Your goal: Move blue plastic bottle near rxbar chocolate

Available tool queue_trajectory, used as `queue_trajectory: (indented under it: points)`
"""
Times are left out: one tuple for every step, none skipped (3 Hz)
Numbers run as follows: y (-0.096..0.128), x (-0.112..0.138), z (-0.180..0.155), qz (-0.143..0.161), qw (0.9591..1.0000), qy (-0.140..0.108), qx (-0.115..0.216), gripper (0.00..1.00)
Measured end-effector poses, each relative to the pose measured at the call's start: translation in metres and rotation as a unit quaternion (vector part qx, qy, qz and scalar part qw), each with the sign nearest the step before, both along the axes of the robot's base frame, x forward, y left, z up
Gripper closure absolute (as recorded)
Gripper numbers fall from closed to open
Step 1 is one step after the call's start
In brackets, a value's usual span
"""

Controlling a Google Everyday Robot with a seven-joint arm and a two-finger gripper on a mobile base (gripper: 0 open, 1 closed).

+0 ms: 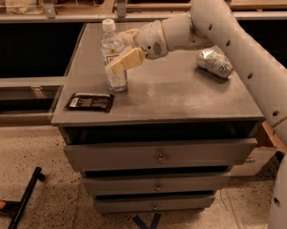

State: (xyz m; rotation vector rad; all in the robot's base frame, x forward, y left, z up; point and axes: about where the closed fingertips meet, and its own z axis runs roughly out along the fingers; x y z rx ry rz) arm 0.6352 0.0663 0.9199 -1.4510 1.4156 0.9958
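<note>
We are reaching our white arm (238, 46) in from the right across the top of the grey metal drawer cabinet (176, 97), and our gripper (119, 51) is sitting over the cabinet's left half. Its tan fingers (126, 61) are open around the tall clear plastic water bottle (110, 46) with the white cap, one finger crossing the front of the label and the other passing behind. The bottle is standing upright, but we cannot tell whether its base is touching the surface. The flat dark brown snack bar wrapper (89, 102) is lying near the front left corner of the top, just in front of the bottle and a little to its left, with bare surface between them. A crushed silver-green can (214, 63) is resting on its side well apart, toward the right edge under our forearm. A black stand (26, 194) is leaning on the speckled floor at lower left.
</note>
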Motion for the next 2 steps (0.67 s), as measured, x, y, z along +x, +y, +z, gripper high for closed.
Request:
queue_trajectory:
  points:
    - [-0.0054, 0.0006, -0.0023, 0.003, 0.9996, 0.029, 0.003, 0.00]
    - [-0.0054, 0.0003, -0.0022, 0.003, 0.9995, 0.031, 0.003, 0.00]
